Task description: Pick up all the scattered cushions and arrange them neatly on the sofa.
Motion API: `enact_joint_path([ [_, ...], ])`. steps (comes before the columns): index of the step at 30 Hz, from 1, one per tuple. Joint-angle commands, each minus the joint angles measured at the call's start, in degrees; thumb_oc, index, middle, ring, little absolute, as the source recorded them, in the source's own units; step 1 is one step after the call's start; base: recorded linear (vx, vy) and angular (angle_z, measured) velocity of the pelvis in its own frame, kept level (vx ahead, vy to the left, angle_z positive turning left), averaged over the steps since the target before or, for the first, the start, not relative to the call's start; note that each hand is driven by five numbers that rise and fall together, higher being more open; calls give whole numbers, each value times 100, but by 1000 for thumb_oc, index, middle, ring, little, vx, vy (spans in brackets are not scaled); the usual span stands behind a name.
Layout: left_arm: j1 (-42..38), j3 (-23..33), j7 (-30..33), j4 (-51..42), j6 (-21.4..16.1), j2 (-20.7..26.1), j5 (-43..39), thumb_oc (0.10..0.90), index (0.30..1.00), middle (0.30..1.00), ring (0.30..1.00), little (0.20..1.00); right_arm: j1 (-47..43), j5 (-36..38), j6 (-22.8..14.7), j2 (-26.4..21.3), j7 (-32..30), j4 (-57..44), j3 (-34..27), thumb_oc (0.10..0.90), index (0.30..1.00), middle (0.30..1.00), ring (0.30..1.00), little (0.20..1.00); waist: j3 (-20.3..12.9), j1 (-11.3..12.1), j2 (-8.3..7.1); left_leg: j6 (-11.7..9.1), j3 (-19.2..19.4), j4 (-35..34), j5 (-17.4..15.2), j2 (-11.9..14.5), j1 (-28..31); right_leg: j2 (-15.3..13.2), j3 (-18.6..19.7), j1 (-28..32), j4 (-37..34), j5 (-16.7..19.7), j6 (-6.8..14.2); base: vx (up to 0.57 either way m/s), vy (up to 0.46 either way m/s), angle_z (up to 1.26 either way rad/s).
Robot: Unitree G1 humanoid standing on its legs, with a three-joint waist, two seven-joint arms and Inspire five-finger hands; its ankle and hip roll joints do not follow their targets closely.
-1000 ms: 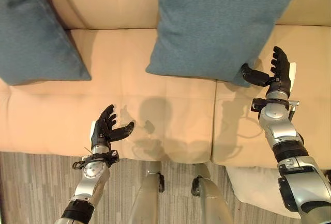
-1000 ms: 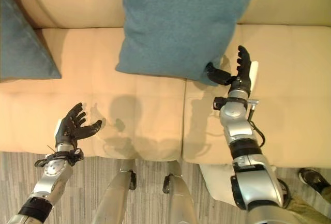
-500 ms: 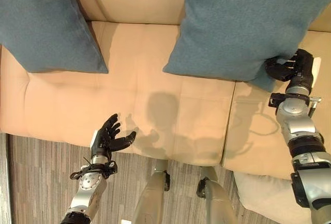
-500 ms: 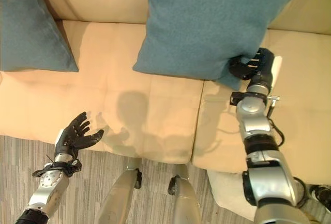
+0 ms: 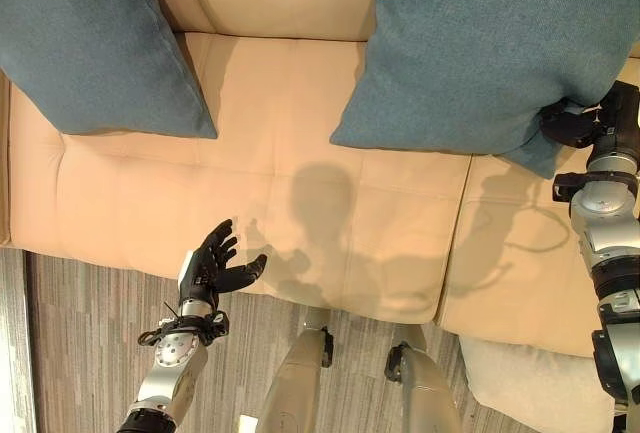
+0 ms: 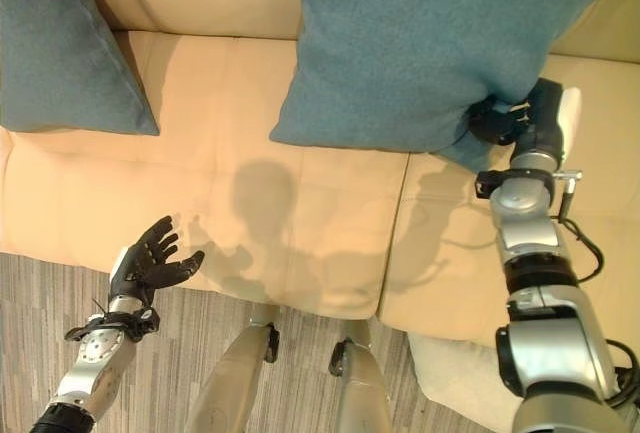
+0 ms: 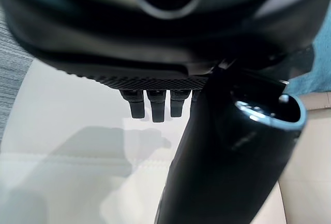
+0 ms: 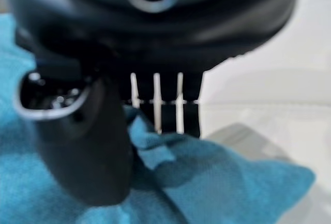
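Two teal fabric cushions are propped against the back of the beige leather sofa (image 5: pixel 300 153); the large teal cushion (image 5: pixel 490 43) is pinched at its lower corner by the right hand (image 6: pixel 520 123), presumably for straightening. The smaller teal cushion (image 5: pixel 90 43) rests untouched at the left, while the left hand (image 5: pixel 215 268) is held open over the seat edge.

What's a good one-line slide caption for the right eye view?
Right hand pinches the corner of a blue cushion on the beige sofa; the left hand hovers open.
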Motion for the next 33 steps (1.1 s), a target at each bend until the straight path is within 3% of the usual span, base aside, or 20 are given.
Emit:
enact_joint_path([
  [1, 199, 66, 8, -522, -480, 257, 28, 800, 900, 900, 900, 900, -835, -65, -723, -967, -322, -294, 378, 400, 300, 300, 300, 300, -562, -73, -239, -335, 359, 12, -417, -91, 183, 90, 18, 124, -273, -307, 230, 0, 0, 0],
  [12, 259, 97, 43, -496, -451, 243, 78, 800, 900, 900, 900, 900, -913, -226, -741, -1197, -487, -672, 343, 400, 300, 300, 300, 300, -607, -67, -268, -337, 345, 12, -442, -101, 254, 79, -7, 202, -273, -333, 239, 0, 0, 0],
  [13, 261, 82, 47, -502, -451, 236, 68, 800, 900, 900, 900, 900, -904, -205, -739, -1167, -476, -675, 356, 605, 608, 608, 608, 608, -612, -72, -278, -336, 334, 12, -444, -97, 271, 78, 2, 214, -273, -337, 238, 0, 0, 0],
  [14, 249, 73, 48, -489, -451, 237, 61, 800, 900, 900, 900, 900, -900, -167, -739, -1140, -442, -645, 377, 751, 827, 827, 827, 827, -611, -74, -287, -335, 328, 12, -448, -96, 276, 78, -1, 220, -273, -337, 236, 0, 0, 0],
  [15, 238, 71, 55, -480, -450, 245, 63, 800, 900, 900, 900, 900, -900, -140, -724, -1125, -395, -619, 412, 800, 900, 900, 900, 900, -607, -79, -292, -335, 335, 12, -448, -97, 282, 80, -3, 223, -273, -335, 233, 0, 0, 0],
  [23, 242, 180, 105, -483, -416, 192, 83, 800, 900, 900, 900, 900, -177, -203, -631, -783, -187, -797, 249, 800, 900, 900, 900, 900, -593, -150, -308, -330, 347, 12, -446, -89, 410, 76, -36, 381, -273, -348, 228, -8, -1, 0],
  [25, 299, 250, 123, -512, -395, 162, 85, 800, 900, 900, 900, 900, 327, -209, -645, -558, -211, -1192, -105, 800, 900, 900, 900, 900, -597, -190, -312, -327, 350, 12, -469, -91, 523, 72, -44, 500, -273, -371, 221, 0, 0, 0],
  [28, 542, 439, 23, -640, -225, -43, 159, 800, 900, 900, 900, 900, 2088, -769, -605, 161, -100, -2368, -945, 800, 900, 900, 900, 900, -697, -414, -322, -269, 384, 12, -602, -107, 905, 34, -83, 923, -273, -442, 219, 0, 6, 16],
  [33, 665, 520, 43, -688, -75, -170, 302, 800, 900, 900, 900, 900, 3135, -1143, -458, 771, 100, -2646, -1177, 800, 900, 900, 900, 900, -773, -643, -378, -195, 479, 12, -751, -85, 1369, -24, -78, 1365, -273, -492, 219, 0, 34, 0],
])
